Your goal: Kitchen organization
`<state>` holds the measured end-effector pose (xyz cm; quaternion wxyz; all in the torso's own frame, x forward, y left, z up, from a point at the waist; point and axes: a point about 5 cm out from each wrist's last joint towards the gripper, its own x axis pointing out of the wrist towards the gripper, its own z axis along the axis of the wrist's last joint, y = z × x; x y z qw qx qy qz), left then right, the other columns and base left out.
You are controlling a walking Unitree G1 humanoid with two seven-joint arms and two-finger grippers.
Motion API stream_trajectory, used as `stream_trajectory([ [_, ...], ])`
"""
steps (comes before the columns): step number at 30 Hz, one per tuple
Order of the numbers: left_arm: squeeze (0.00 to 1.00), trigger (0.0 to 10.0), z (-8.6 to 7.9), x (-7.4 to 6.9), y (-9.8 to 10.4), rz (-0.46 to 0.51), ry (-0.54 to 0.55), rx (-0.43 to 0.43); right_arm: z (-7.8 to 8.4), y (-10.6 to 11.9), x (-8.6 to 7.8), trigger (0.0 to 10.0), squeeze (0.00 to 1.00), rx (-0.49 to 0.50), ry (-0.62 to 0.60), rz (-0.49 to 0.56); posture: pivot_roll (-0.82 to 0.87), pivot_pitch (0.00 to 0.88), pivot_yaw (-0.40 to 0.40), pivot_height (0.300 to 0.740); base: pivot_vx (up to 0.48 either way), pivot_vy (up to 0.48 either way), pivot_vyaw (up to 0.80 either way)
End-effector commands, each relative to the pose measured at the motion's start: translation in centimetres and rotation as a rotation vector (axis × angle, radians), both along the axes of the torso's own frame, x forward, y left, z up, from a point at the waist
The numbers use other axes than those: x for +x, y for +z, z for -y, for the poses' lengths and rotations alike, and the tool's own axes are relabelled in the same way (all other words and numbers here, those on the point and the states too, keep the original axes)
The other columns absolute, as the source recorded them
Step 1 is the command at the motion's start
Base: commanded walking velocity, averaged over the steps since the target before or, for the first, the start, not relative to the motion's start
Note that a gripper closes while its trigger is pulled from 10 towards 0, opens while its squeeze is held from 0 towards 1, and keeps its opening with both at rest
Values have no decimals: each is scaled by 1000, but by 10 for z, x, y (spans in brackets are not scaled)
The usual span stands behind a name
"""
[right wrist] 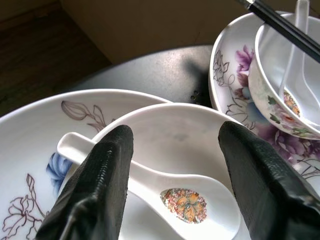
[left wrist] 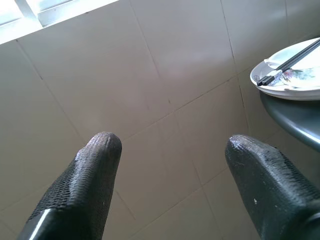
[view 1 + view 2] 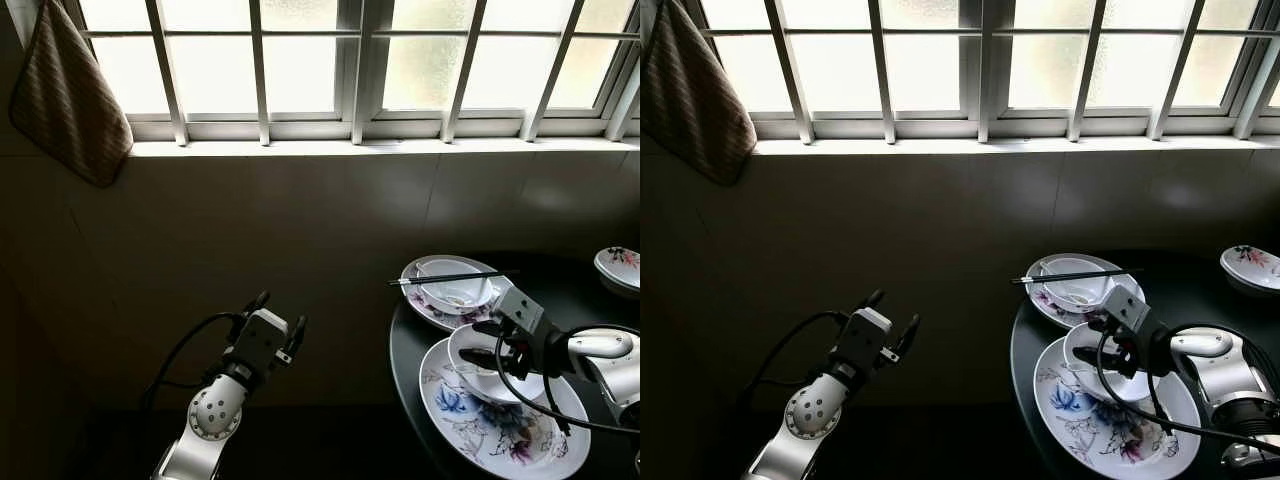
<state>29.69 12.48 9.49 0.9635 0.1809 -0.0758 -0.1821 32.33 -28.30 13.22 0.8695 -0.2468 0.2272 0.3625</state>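
Dishes stand on the dark round table (image 3: pixel 420 350) below the window (image 3: pixel 350 60), and the views do not tell the same things about them. From the head views I see the whole group: a large flowered plate (image 3: pixel 505 430) near the table edge with a white bowl (image 3: pixel 470 350) on it, behind it a second flowered plate (image 3: pixel 425 305) carrying another white bowl (image 3: pixel 455 290) with black chopsticks (image 3: pixel 450 279) laid across its rim, and one more small dish (image 3: pixel 620 265) at the far side of the table. The right wrist view gives what the head views cannot: a white ceramic spoon (image 1: pixel 165 192) with a colourful flower print in its scoop lies in the near bowl, its handle reaching out over the bowl rim above the large plate. The right gripper (image 1: pixel 175 150) hangs just above this bowl with fingers spread wide, the left one in front of the spoon's handle, and the spoon's scoop shows between them; I cannot tell if they touch it. The left wrist view shows the tiled wall (image 2: pixel 150 100) under the window and the edge of the table with the far plate. The left gripper (image 3: pixel 268 320) is raised in front of that wall, well apart from the table, its fingers wide apart and holding nothing. A brown striped cloth (image 3: pixel 65 95) hangs beside the window.
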Motion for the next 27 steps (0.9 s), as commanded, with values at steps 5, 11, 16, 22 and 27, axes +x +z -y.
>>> stream_trajectory([
  [5,0,10000,-1,0,2,11,5,5,1,-3,-2,10000,0,-55,75,-42,-91,0,-37,740,0,0,0],
  [11,0,10000,-2,0,1,8,5,9,9,3,-2,10000,0,-98,79,-37,-98,0,-38,740,0,0,0],
  [16,0,10000,0,0,1,9,4,5,12,6,0,10000,0,-114,62,-22,-98,0,-39,740,0,0,0],
  [22,0,10000,0,0,0,6,3,5,15,14,6,10000,0,-104,18,16,-96,0,-39,740,0,0,0],
  [27,0,10000,0,0,0,7,3,5,18,21,2,10000,0,-142,98,17,-96,0,-37,740,0,0,0],
])
